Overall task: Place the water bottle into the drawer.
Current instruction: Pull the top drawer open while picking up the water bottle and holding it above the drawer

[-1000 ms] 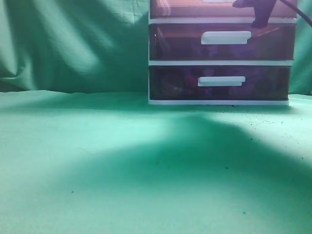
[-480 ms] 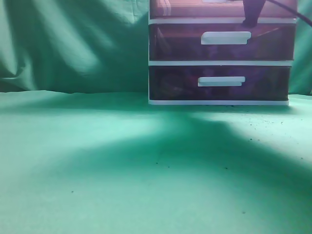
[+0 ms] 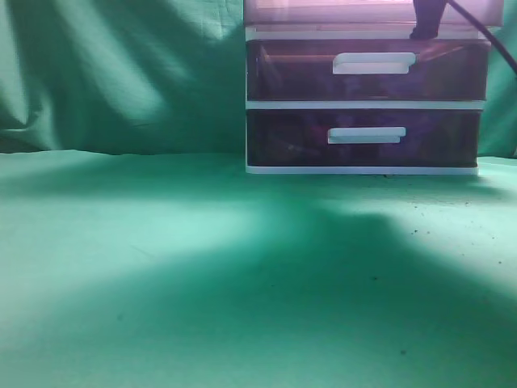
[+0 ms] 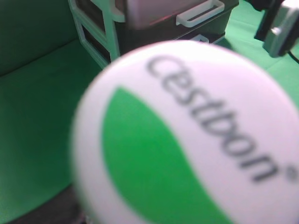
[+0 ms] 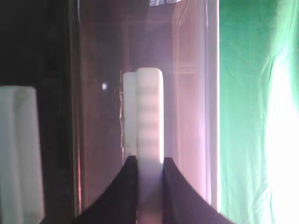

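A: Starting at the left, what are we seeing on our left wrist camera?

B: The water bottle [image 4: 187, 135] is filling the view, its white cap with a green shape and "cestbon" lettering facing the lens. We cannot tell how our left gripper is set; its fingers are hidden behind the cap. In the exterior view neither is showing, so where the bottle sits over the table stays unclear.

A: And moving right?

B: The drawer cabinet [image 3: 365, 105] is standing at the far edge of the green tabletop [image 3: 202, 275], toward the far right corner. The drawer [image 3: 339, 11], pinkish and translucent, is sitting on top, above two darker purple drawers [image 3: 307, 77].

A: Our right gripper [image 5: 150, 163]?

B: Its two dark fingertips are pinching the white handle [image 5: 148, 116] of the drawer, clenched on both sides of the bar.
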Available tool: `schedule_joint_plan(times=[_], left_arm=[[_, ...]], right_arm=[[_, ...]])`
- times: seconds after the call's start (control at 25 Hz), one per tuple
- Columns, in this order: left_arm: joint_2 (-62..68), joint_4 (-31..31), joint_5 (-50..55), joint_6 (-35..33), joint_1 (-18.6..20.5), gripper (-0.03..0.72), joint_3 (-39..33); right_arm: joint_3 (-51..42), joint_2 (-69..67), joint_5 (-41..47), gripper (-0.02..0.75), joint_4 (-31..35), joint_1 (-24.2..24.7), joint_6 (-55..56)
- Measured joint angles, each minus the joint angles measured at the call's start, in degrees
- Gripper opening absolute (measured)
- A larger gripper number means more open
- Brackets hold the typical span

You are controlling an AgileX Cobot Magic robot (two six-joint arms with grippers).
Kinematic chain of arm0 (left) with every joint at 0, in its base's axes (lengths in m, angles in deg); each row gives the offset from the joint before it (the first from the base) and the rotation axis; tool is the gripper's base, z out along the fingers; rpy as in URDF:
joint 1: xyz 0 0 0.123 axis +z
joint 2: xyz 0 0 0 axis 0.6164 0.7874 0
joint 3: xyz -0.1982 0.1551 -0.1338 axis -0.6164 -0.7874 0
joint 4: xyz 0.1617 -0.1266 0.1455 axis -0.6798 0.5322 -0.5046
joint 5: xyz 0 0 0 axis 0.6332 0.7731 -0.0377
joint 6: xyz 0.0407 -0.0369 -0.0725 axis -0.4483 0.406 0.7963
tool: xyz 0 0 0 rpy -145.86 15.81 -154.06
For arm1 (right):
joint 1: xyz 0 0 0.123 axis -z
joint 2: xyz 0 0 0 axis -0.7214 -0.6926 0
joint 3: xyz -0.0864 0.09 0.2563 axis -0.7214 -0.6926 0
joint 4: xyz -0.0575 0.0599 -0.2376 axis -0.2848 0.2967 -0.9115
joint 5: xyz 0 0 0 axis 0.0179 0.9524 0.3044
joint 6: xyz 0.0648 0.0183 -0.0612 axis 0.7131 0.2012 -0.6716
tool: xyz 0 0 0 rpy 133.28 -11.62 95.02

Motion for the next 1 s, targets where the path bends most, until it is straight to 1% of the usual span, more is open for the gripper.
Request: schedule_joint_plan(times=[0.16,0.4,0.52,0.68,0.8,0.88,1.0], left_arm=[[0.0,0.0,-0.1,0.0,0.0,0.305,0.0],[0.0,0.0,-0.3,0.0,0.0,0.305,0.0],[0.0,0.1,-0.3,0.0,0.0,0.305,0.0],[0.0,1.5,-0.5,0.0,0.0,0.305,0.0],[0.0,4.3,-1.6,0.0,0.0,0.305,0.0],[0.0,9.1,-3.6,-0.4,0.0,0.305,0.0],[0.0,15.6,-5.8,-5.6,0.0,0.305,0.2]], right_arm=[[-6.5,4.2,-1.6,0.095,0.6,-0.7,-1.3],[-15.1,10.2,-2.8,0.095,3.3,-1.2,-2.2],[-18.0,12.4,-3.2,0.095,5.1,-1.8,-2.5],[-19.7,13.6,-3.8,0.095,8.4,-3.9,-3.0],[-20.4,13.7,-4.4,0.095,9.9,-5.3,-3.4],[-20.5,13.7,-4.6,0.095,10.2,-5.5,-3.5],[-21.2,13.8,-5.4,0.095,10.5,-5.6,-3.9]])
